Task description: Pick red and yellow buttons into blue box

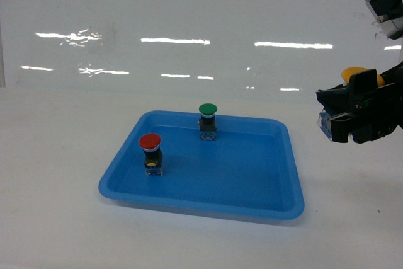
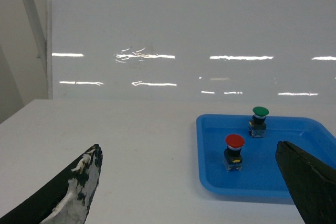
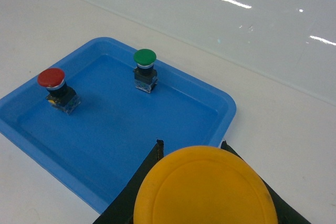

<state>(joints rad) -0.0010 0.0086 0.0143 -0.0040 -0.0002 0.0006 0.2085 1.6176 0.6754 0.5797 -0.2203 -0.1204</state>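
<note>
- Now the white table (image 1: 56,218) holds the blue box (image 1: 252,174) — a flat tray.
- Right gripper (image 1: 352,114) hangs in the air beside the box — it pinches the yellow button (image 3: 205,187).
- Left gripper (image 2: 194,182) has its fingers (image 2: 68,192) spread wide, holding nothing.
- Red button (image 1: 151,152) stands up in the box.
- Green button (image 1: 208,121) stands near the box's far wall.

The yellow button (image 3: 206,187) fills the foreground between the black jaws, above the blue box (image 3: 220,109) holding the red button (image 3: 54,86).
</note>
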